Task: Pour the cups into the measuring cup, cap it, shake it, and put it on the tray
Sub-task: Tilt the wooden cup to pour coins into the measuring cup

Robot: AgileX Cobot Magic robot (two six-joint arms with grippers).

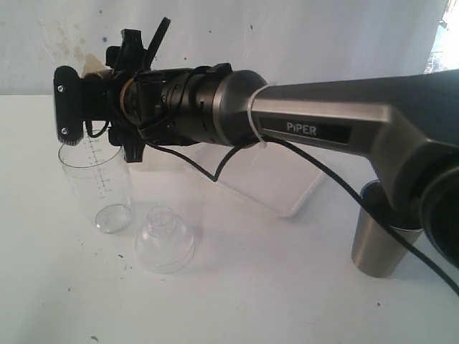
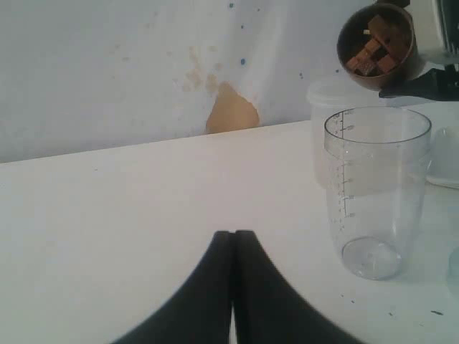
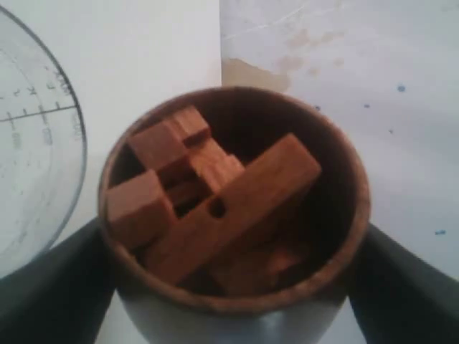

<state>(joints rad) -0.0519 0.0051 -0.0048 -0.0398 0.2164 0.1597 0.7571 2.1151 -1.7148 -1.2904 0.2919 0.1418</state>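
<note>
The step in hand is emptying the wooden cup (image 3: 237, 215) into the measuring cup (image 1: 97, 186), and the load looks awkward: chunky wooden blocks (image 3: 215, 193) lie wedged across one another, so they will probably come out in a lump rather than a stream. The wooden cup hangs tipped on its side just above the measuring cup's rim, clamped between the two fingers of the right pincer (image 3: 229, 287). From the right wrist view the rim sits off to one side of the cup. It would therefore be wise to bring the mouth squarely over the opening, stay low, and roll the wrist slowly so that no block strikes the rim and bounces onto the table (image 1: 251, 301). The measuring cup stands upright and empty, with the cap (image 1: 165, 240) just beside it. The tray (image 1: 287, 193) and the steel tumbler (image 1: 376, 247) are farther right. The right arm (image 1: 323, 122) reaches across the table with its forearm nearly level and its wrist rolled. The left pincer (image 2: 233, 240) is high over the table, closed together on nothing, and points past the measuring cup.
</note>
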